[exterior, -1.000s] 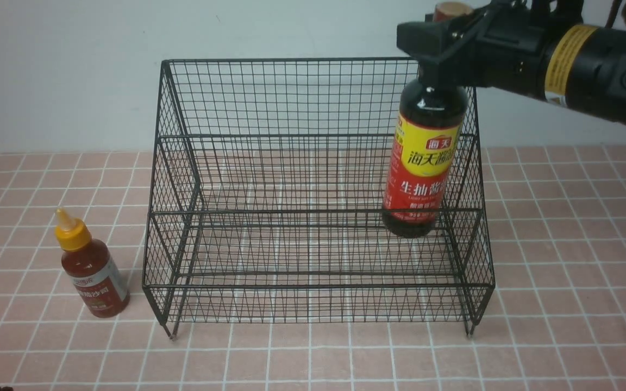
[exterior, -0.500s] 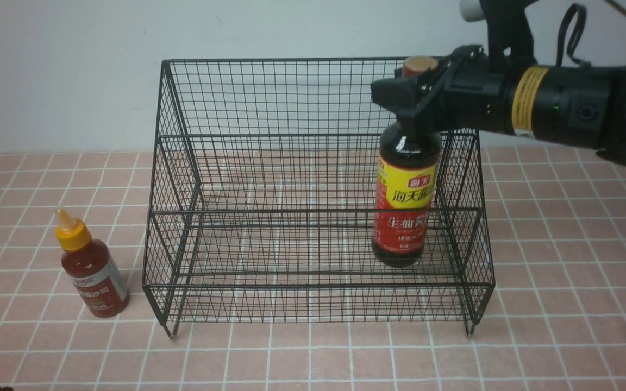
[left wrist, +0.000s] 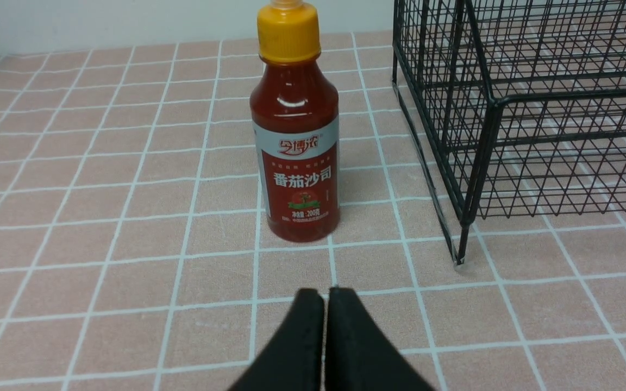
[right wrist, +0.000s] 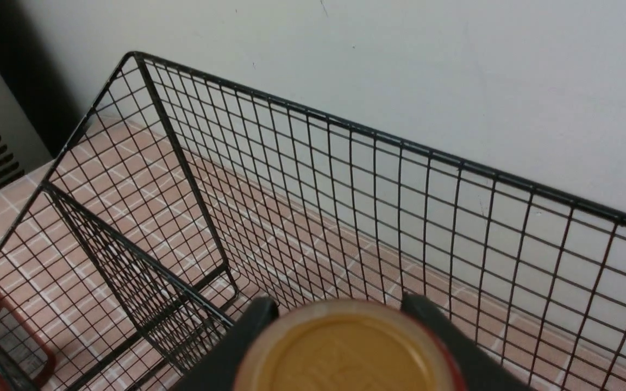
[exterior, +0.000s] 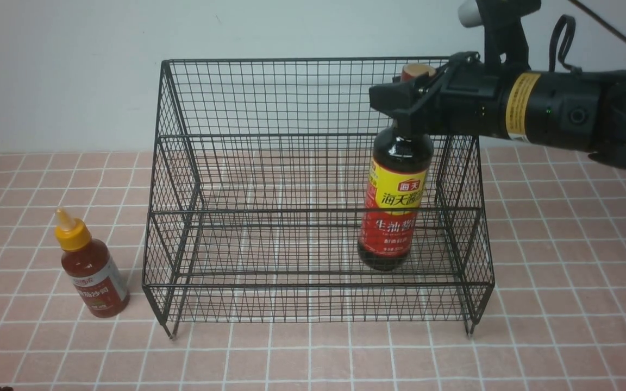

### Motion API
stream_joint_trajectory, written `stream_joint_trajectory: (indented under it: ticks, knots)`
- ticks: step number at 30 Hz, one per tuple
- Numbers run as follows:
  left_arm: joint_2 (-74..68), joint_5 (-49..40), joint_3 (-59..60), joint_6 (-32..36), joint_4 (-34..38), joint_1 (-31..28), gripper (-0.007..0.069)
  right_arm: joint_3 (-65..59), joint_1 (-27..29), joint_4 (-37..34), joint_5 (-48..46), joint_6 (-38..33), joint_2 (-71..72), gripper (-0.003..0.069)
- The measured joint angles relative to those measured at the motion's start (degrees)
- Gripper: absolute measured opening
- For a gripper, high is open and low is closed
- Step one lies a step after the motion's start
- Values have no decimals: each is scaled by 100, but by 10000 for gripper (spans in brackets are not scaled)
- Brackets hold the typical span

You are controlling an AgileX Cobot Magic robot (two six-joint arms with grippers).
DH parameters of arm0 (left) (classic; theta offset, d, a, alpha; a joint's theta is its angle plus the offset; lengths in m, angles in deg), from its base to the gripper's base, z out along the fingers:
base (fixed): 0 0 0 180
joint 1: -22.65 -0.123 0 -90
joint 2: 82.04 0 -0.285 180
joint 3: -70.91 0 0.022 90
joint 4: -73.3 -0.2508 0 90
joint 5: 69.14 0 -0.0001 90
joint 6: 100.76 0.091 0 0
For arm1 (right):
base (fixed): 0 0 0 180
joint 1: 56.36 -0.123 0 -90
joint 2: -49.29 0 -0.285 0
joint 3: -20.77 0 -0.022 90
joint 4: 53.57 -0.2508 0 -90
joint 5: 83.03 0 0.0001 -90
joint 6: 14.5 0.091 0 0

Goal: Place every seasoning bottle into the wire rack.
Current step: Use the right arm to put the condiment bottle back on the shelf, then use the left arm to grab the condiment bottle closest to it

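The tall dark soy-sauce bottle [exterior: 394, 201] hangs slightly tilted inside the right part of the black wire rack [exterior: 291, 136], its base just above the lower front shelf. My right gripper [exterior: 408, 103] is shut on its neck. In the right wrist view the fingers flank the tan cap [right wrist: 345, 353] of the bottle, with my right gripper [right wrist: 340, 307] over the rack's [right wrist: 345, 190] inside. The short red-sauce bottle [exterior: 93, 271] stands upright on the table left of the rack. My left gripper [left wrist: 325, 296] is shut and empty, a short way in front of the red-sauce bottle [left wrist: 296, 152].
The pink tiled tabletop [exterior: 563, 271] stretches all around the rack. A pale wall [exterior: 74, 70] rises close behind the rack's tall back. The rack's front left leg [left wrist: 461, 255] stands beside the red-sauce bottle.
My right gripper has carried the soy-sauce bottle down and to the left, into the rack, and the bottle now tilts a little. The red-sauce bottle has not moved.
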Motion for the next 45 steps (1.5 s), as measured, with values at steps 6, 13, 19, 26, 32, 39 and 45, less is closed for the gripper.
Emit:
stream_joint_trajectory:
  ticks: [6, 13, 19, 26, 32, 39, 45]
  knots:
    - [0, 0, 0, 0, 0, 0, -10, 31, 0, -66, 81, 155, 0, 304]
    - [0, 0, 0, 0, 0, 0, -10, 69, 0, -138, 130, 292, 10, 360]
    - [0, 0, 0, 0, 0, 0, -10, 69, 0, -154, 124, 321, 156, 363]
    - [0, 0, 0, 0, 0, 0, -10, 69, 0, -201, -358, 339, 900, 365]
    - [0, 0, 0, 0, 0, 0, -10, 69, 0, -260, -674, 296, 1628, 365]
    - [0, 0, 0, 0, 0, 0, -10, 69, 0, -185, -956, 241, 2462, 271]
    - [0, 0, 0, 0, 0, 0, -10, 69, 0, 118, -1663, -71, 3286, 44]
